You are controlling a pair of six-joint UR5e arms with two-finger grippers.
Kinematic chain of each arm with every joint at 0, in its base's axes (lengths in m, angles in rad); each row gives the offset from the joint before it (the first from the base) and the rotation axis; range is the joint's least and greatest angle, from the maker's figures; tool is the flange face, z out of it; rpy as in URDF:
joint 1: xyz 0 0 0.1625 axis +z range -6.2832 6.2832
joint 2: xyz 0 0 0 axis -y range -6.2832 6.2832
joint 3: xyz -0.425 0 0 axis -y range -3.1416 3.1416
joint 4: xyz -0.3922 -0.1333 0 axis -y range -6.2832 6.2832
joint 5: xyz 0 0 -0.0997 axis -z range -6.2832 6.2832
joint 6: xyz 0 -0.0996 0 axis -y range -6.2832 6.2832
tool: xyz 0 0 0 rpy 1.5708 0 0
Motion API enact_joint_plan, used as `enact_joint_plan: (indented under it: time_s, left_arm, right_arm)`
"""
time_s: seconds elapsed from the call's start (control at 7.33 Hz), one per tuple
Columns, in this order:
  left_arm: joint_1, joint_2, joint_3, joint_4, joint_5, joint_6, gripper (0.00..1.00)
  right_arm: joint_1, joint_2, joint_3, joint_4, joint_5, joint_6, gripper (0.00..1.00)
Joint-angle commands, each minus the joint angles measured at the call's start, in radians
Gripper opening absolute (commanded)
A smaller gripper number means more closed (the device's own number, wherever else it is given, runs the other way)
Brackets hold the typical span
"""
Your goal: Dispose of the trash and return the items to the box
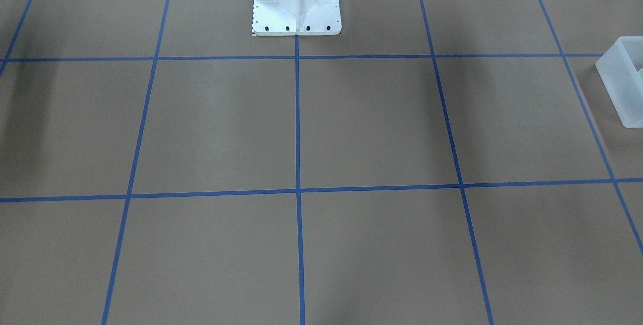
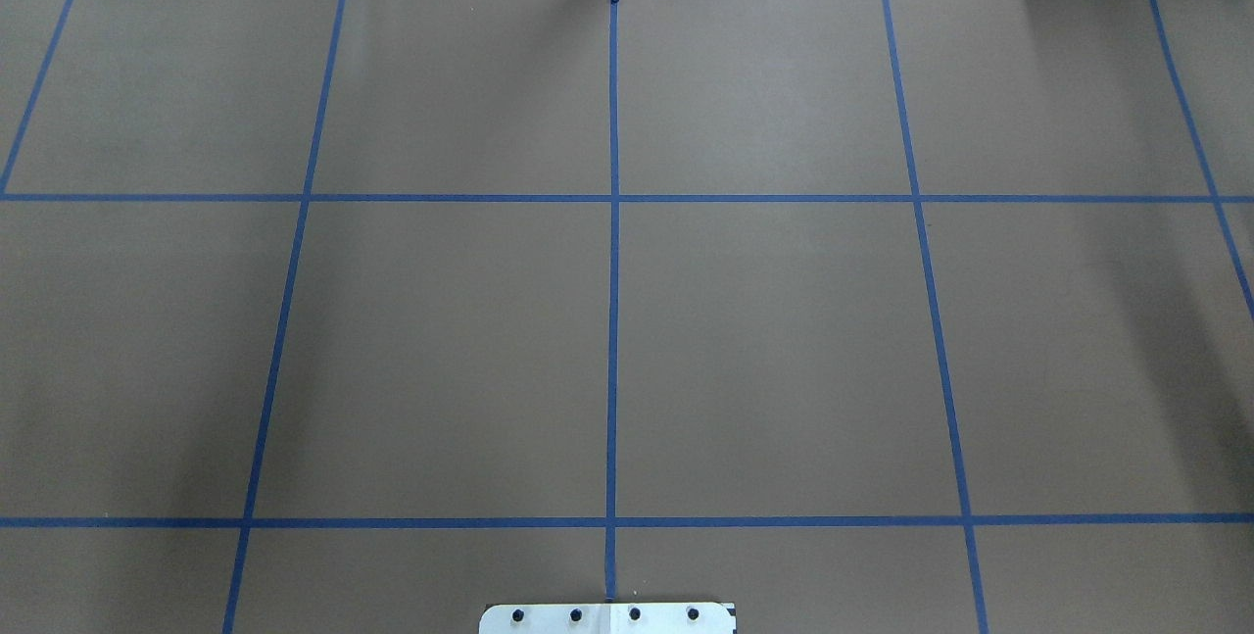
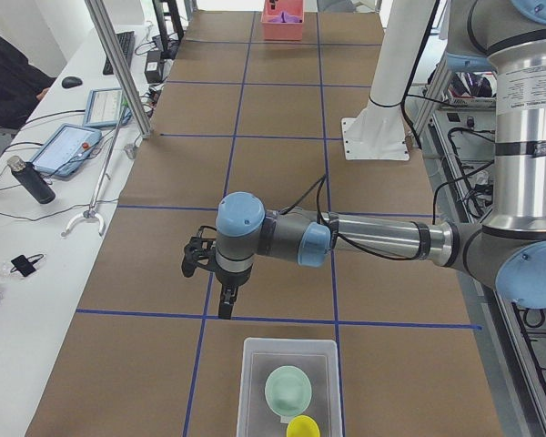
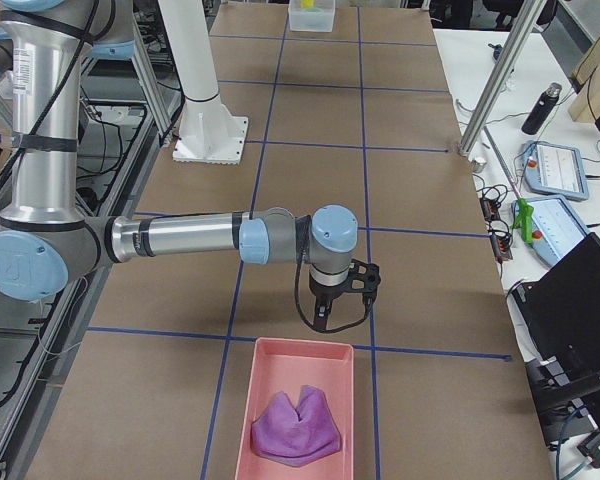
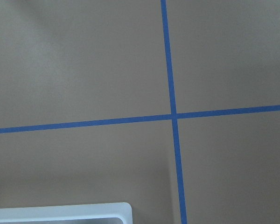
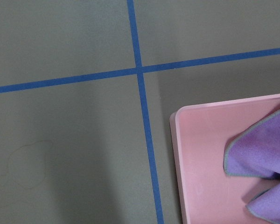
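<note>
Nearest to us, in the view from the left end, the box (image 3: 259,360) stands on the brown surface (image 3: 273,173) at 6 o'clock. Inside it we see the bowl (image 3: 288,390), open side up, and the cup (image 3: 302,426) just beside it at about 5 o'clock. The left arm (image 3: 373,238) comes in from 3 o'clock, high over the surface. The left jaws point down at about 11 o'clock from the box, near a blue tape line (image 3: 146,314) and apart from the box rim. From this side view we cannot tell how far the left jaws are open, or if they hold something. The left wrist view shows only one corner of the box at 7 o'clock.

In the view from the right end, a pink tray (image 4: 280,370) with a purple cloth (image 4: 298,425) in it lies at 6 o'clock. The right arm (image 4: 190,238) comes in from 9 o'clock, and the right jaws point down just beyond the far rim of the tray. How far they are open we cannot tell either.
</note>
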Motion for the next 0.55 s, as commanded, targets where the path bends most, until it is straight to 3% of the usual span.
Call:
enact_joint_plan:
  time_s: [0.0, 0.41]
  left_arm:
    - [0.000, 0.000, 0.012, -0.001, 0.000, 0.001, 0.98]
    - [0.000, -0.005, 0.024, -0.003, 0.000, 0.003, 0.98]
  right_arm:
    - [0.000, 0.000, 0.002, 0.000, 0.003, 0.000, 1.00]
    - [0.005, 0.000, 0.008, 0.000, 0.005, 0.000, 1.00]
